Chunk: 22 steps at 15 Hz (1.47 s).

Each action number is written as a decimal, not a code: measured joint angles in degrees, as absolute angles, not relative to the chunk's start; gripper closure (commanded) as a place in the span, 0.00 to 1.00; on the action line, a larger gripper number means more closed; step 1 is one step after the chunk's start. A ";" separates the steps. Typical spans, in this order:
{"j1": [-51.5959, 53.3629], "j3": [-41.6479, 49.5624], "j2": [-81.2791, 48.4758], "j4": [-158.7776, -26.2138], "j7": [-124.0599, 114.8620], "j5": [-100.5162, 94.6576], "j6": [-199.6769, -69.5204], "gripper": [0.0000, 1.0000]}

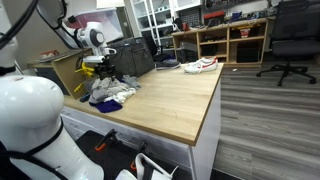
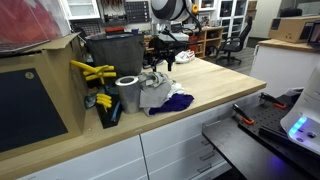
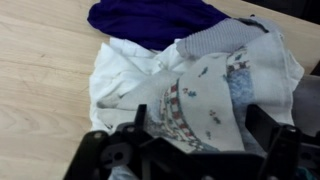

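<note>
A pile of cloths lies on the wooden table in both exterior views (image 1: 110, 95) (image 2: 160, 93). In the wrist view a white cloth with a printed pattern (image 3: 200, 100) lies on top, a plain white cloth (image 3: 120, 75) is to its left, a dark blue cloth (image 3: 150, 18) is beyond, and a grey cloth (image 3: 220, 40) is at the right. My gripper (image 3: 203, 125) hovers just above the pile with its fingers wide apart either side of the patterned cloth. It also shows in both exterior views (image 1: 97, 68) (image 2: 158, 62).
A black bin (image 1: 135, 55) stands behind the pile. A white and red shoe (image 1: 200, 66) lies at the table's far end. A grey roll (image 2: 128, 93) and yellow tools (image 2: 92, 72) sit beside the pile. An office chair (image 1: 288, 40) and shelves (image 1: 230, 40) stand beyond.
</note>
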<state>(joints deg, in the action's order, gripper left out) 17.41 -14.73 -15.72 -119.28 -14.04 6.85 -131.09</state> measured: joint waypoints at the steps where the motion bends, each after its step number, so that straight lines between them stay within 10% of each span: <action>1: 17.27 -14.26 -15.72 -119.44 -13.68 6.44 -130.80 0.00; 2: 17.08 -13.81 -15.72 -119.57 -13.57 5.79 -130.48 0.25; 13: 16.41 -12.96 -14.22 -119.76 -12.55 4.24 -130.03 0.99; 22: 16.35 -13.30 -6.34 -119.55 -12.54 4.37 -130.01 0.99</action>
